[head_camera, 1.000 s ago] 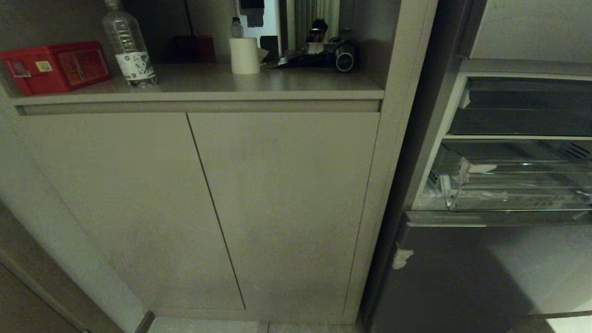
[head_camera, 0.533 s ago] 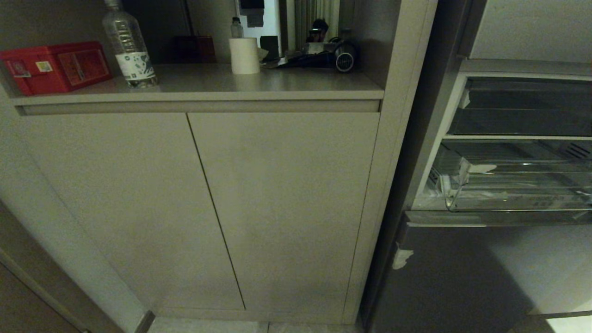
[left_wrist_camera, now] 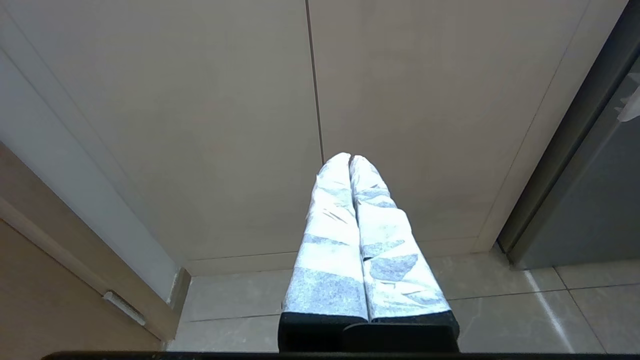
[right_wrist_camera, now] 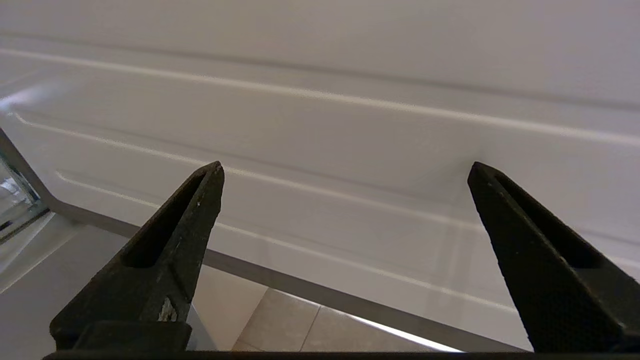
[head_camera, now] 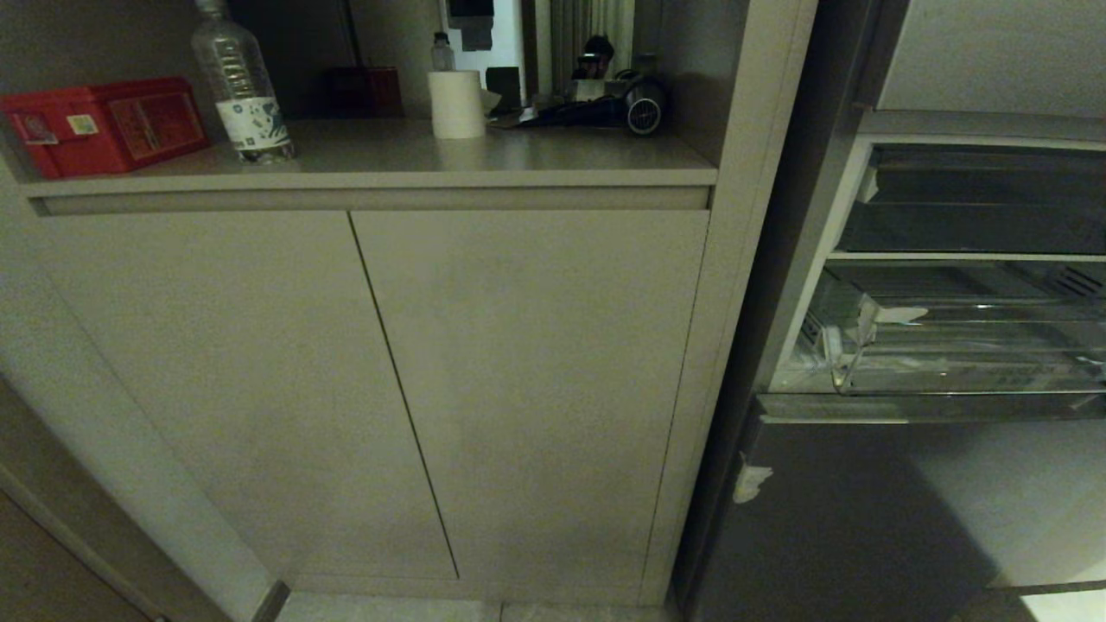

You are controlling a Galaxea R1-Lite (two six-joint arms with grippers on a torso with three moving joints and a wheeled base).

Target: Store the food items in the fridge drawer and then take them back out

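Observation:
The food items are out of view in every frame. The fridge drawer (head_camera: 950, 376), clear with a ribbed floor and white tape scraps, stands pulled out in the open fridge at the right of the head view. Neither arm shows in that view. In the right wrist view my right gripper (right_wrist_camera: 345, 167) is open, its black fingers wide apart with nothing between them. It faces a white moulded panel (right_wrist_camera: 320, 115), with floor tiles below. My left gripper (left_wrist_camera: 350, 159) is shut and holds nothing; its white-taped fingers point at the cabinet doors (left_wrist_camera: 250, 100) low over the floor.
A darker drawer (head_camera: 976, 212) sits above the clear one. The counter (head_camera: 484, 155) holds a red box (head_camera: 104, 121), a water bottle (head_camera: 242, 86) and a white roll (head_camera: 456, 104). The fridge's grey lower front (head_camera: 864, 518) is shut.

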